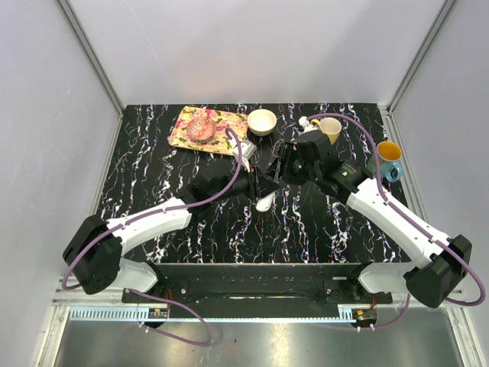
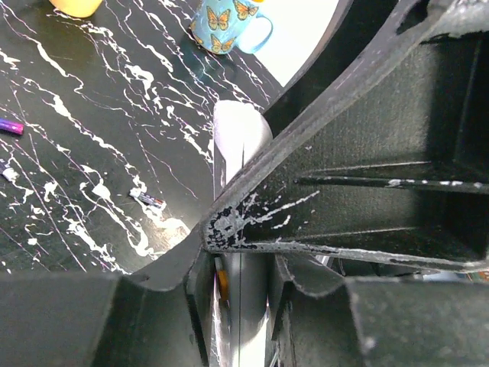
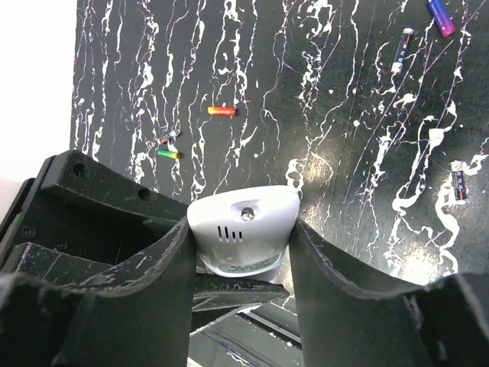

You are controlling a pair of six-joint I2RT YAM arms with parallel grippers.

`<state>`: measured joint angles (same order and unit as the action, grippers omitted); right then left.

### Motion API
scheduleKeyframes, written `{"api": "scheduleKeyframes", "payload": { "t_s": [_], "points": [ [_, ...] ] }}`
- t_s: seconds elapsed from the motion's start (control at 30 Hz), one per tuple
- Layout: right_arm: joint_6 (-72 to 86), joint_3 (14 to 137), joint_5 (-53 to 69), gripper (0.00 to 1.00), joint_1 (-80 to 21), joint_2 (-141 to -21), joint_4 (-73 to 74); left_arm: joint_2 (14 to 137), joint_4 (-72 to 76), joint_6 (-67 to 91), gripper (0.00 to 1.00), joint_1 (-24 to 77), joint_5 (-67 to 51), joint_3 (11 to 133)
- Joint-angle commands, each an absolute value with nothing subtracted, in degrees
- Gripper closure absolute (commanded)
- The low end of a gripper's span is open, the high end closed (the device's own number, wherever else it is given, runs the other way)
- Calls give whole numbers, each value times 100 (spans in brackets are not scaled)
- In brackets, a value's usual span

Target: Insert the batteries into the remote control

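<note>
Since both arms were working at the middle of the table (image 1: 306, 237), the remote control (image 1: 265, 202) lay between them, one white end poking out toward the near side in the top view.

The right pincer (image 3: 241, 233) was clenched across the remote's rounded end, both fingers (image 3: 328, 267) touching its sides. Judged purpose: steady the body so the other arm can work at the slot.

The left pincer (image 2: 241, 310) was clamped on the remote's long narrow body, a finger against either side. An orange sliver (image 2: 221, 281) showed just inside one finger. It was possibly a battery at the slot; could not tell.

Loose batteries lay well apart from the remote, untouched: a reddish-orange battery (image 3: 221, 111), a green battery (image 3: 168, 154) and a purple battery (image 3: 441, 17). Judged: loading not finished.

Pose: the left arm reached diagonally from its near-left base, forearm low, wrist aimed at the right arm's wrist. The right arm ran up from the near-right base, its wrist folded back toward centre. A butterfly mug (image 2: 229, 23) stood beyond, apart from the work.
</note>
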<state>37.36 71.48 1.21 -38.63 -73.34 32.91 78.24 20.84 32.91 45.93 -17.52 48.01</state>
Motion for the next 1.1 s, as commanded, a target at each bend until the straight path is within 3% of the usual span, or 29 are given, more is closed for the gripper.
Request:
{"api": "scheduleKeyframes", "payload": {
  "t_s": [0.0, 0.03, 0.1, 0.17, 0.23, 0.27, 0.4, 0.6, 0.73, 0.93, 1.07],
  "points": [
    [3779, 7269, 220, 100, -3938, -7295, 3217, 7796, 2549, 3208, 82, 4588, -1696, 5045],
    [3771, 7269, 220, 92, -3938, -7251, 3217, 7805, 2549, 3199, 91, 4588, -1679, 5054],
    [3762, 7269, 220, 79, -3938, -7216, 3208, 7778, 2505, 3208, 99, 4588, -1661, 5054],
    [3762, 7304, 185, 55, -3938, -7128, 3208, 7743, 2514, 3225, 100, 4597, -1652, 5036],
    [3788, 7374, 115, 43, -3937, -7006, 3217, 7717, 2522, 3243, 100, 4588, -1626, 5001],
    [3788, 7409, 27, 30, -3937, -6944, 3217, 7682, 2531, 3261, 100, 4588, -1582, 4957],
    [3771, 7550, -255, 12, -3938, -6610, 3234, 7594, 2549, 3287, 100, 4588, -1477, 4825],
    [3779, 6954, -325, 8, -3937, -5881, 2849, 7331, 2531, 3427, 100, 4544, -1152, 4597],
    [4129, 5375, 261, 12, -3929, -5117, 1438, 6970, 3145, 4163, 100, 4316, -1020, 4036],
    [4579, 4247, 1457, 10, -3920, -5106, -76, 6408, 4323, 4965, 100, 4131, -519, 3236],
    [4579, 4175, 1871, 10, -3929, -5422, -544, 6223, 4596, 5255, 100, 4105, -474, 3094]
  ]
}}
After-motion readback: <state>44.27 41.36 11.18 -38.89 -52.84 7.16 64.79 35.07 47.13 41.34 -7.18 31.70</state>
